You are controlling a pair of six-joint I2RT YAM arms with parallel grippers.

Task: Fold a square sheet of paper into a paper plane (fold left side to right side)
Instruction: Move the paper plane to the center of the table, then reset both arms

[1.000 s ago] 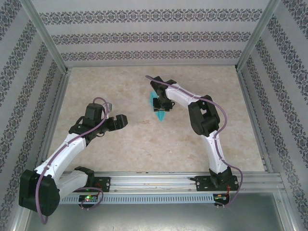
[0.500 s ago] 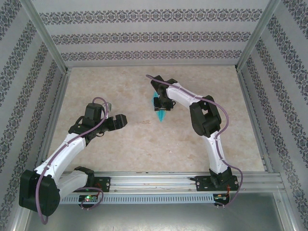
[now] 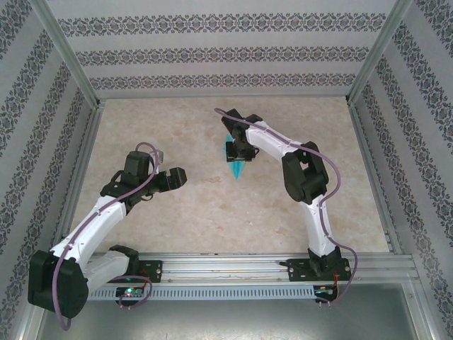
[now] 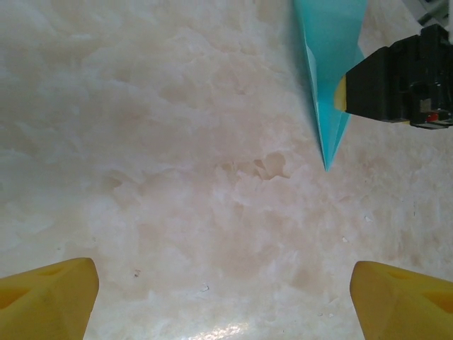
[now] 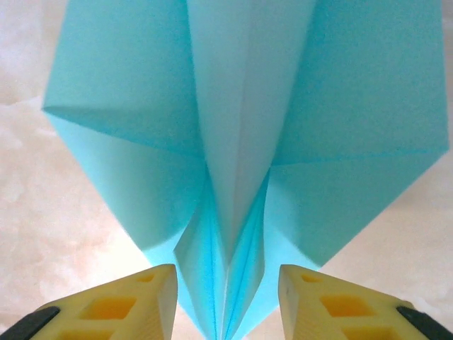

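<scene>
The turquoise paper plane [image 3: 236, 168] lies on the table at mid-back, its sharp point toward the arms. In the right wrist view the paper plane [image 5: 241, 127] spreads its wings flat, and its raised central fold runs down between my yellow fingers [image 5: 127, 304]. My right gripper [image 5: 226, 301] straddles that fold with a small gap on each side, open. From above, the right gripper [image 3: 239, 150] covers the plane's rear half. My left gripper [image 3: 173, 178] hovers open to the left over bare table, its fingertips [image 4: 49, 297] wide apart. The plane's tip [image 4: 325, 106] shows ahead of it.
Patterned walls and metal rails [image 3: 85, 163] bound the marble table [image 3: 198, 212] on three sides. The black body of the right gripper [image 4: 396, 81] sits over the plane in the left wrist view. There is free room in the middle and right of the table.
The right gripper's jaws have widened a little around the plane's central fold, and the right arm has risen slightly. The left arm has stayed still.
</scene>
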